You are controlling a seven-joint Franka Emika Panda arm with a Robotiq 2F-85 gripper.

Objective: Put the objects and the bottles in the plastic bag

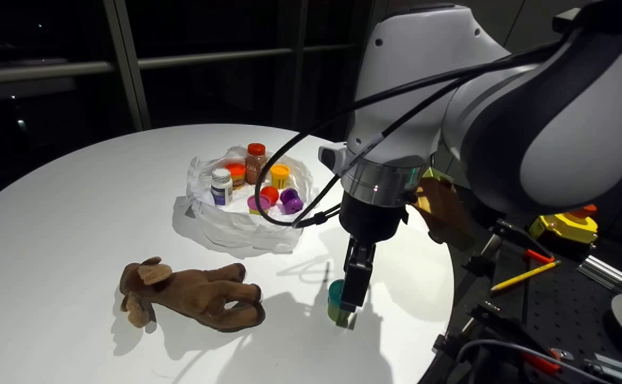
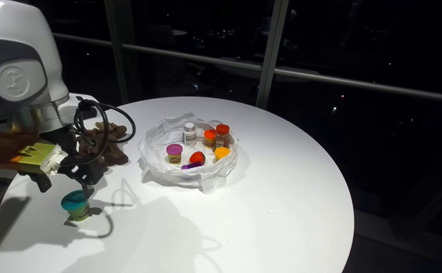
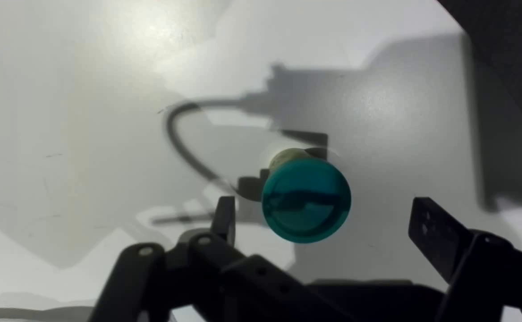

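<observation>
Prob. pre-grasp: gripper [image 3: 324,212] wide, empty, at 9+3 o'clk of round teal-lidded plastic tub [image 3: 305,199] (wrist view). Next: lower, squeeze.

Bottles [image 1: 222,188], tubs [image 1: 279,177] in plastic bag [image 1: 244,232] near center in an exterior view
Brown plush [image 1: 199,296] lies lower left; teal-lidded tub [image 1: 335,300], lower center.

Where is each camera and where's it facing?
In an exterior view: above table height, facing down past the toy; arm at picture right.
In an exterior view: above table height, facing the bag; arm at picture left.
Wrist view: on the arm, facing down at the teal lid; open gripper at bottom.
Both exterior views share toy, bag, windows.
</observation>
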